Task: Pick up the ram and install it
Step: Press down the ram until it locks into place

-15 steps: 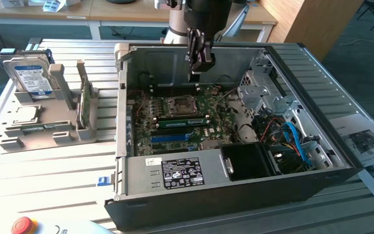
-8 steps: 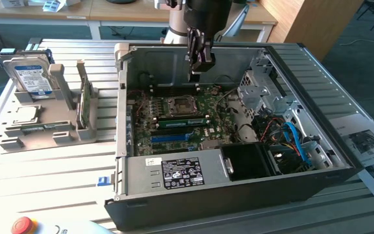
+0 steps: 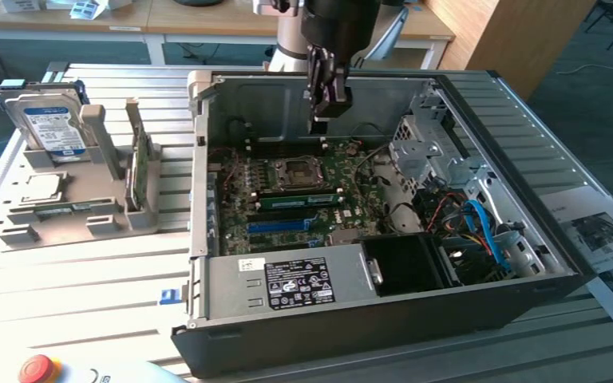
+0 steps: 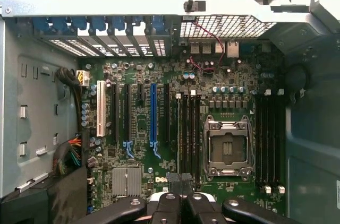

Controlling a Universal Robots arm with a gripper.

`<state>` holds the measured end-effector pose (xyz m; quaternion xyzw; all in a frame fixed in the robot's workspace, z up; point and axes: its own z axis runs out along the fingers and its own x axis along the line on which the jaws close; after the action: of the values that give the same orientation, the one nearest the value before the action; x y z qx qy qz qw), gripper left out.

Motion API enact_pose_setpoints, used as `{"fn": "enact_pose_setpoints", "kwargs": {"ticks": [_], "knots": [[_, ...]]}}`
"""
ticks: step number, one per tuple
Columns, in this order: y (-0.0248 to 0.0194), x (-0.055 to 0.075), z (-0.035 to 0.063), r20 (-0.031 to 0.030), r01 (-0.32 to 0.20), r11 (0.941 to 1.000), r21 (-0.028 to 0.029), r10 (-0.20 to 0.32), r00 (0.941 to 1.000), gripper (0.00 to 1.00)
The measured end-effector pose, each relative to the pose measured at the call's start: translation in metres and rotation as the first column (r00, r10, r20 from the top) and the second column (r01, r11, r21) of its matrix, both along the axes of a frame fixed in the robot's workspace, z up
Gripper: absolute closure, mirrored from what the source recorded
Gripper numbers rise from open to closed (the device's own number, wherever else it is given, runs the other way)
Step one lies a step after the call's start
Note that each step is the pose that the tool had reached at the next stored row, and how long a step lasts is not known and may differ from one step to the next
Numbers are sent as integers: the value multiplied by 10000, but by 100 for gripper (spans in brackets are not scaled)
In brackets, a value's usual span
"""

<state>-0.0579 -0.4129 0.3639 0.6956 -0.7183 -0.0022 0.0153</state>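
Note:
The ram (image 3: 134, 163) is a thin green stick standing on edge in a grey holder (image 3: 83, 211), outside the open computer case (image 3: 392, 335) on the exterior view's left. My gripper (image 3: 328, 108) hangs shut over the back of the case, above the motherboard (image 3: 285, 215) and well away from the ram, with nothing between its fingers. In the wrist view my gripper (image 4: 180, 195) points down at the board, its black fingers (image 4: 169, 205) pressed together. Black memory slots (image 4: 188, 134) run beside the empty processor socket (image 4: 227, 147), and a further slot bank (image 4: 268, 139) lies on its other side.
A silver hard drive (image 3: 53, 128) with a blue label stands in the same holder, and a small square processor chip (image 3: 42, 187) lies in front of it. Drive cages and blue cables (image 3: 488, 231) crowd the case on the exterior view's right. A red stop button (image 3: 36, 369) sits near the bottom edge.

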Motion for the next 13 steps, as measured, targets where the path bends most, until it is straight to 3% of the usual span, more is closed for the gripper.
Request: {"fn": "enact_pose_setpoints", "kwargs": {"ticks": [5, 6, 13], "knots": [[0, 0, 0, 0, 692, 9976, -1, -692, 9976, 89], [0, 0, 1, 0, 1103, 9939, -1, -1103, 9939, 89], [0, 0, 0, -1, 2110, 9775, -1, -2110, 9775, 89]]}}
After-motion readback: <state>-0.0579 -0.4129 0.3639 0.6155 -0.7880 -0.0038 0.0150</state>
